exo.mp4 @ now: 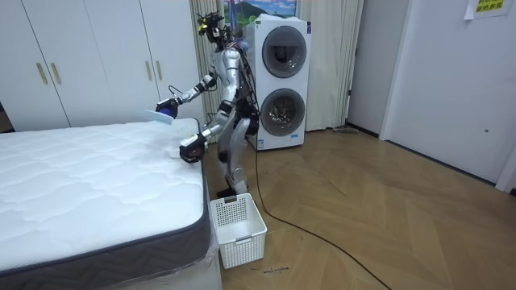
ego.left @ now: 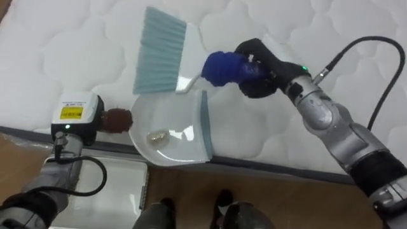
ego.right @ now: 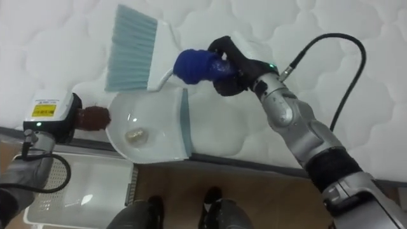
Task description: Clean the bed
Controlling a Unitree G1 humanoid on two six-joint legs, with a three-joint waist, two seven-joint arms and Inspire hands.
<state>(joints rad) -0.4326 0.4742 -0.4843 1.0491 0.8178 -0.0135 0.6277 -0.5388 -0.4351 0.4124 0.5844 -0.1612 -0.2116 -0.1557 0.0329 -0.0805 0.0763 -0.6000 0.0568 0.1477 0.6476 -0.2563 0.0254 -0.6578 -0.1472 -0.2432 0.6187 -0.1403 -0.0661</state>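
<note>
white basket [exo.mp4: 242,248] on wood floor [exo.mp4: 387,225] — two stacked washers [exo.mp4: 280,80] and white wardrobe [exo.mp4: 89,64] behind

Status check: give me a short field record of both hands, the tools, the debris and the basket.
right hand: curled round the brush's blue handle, over the mattress
brush: bristles at the dustpan's far edge
left hand: at the dustpan's brown handle, grip hidden
dustpan: at the bed edge, partly overhanging it
debris: one small pale piece inside the dustpan
basket: white, on the floor beside the bed
</note>
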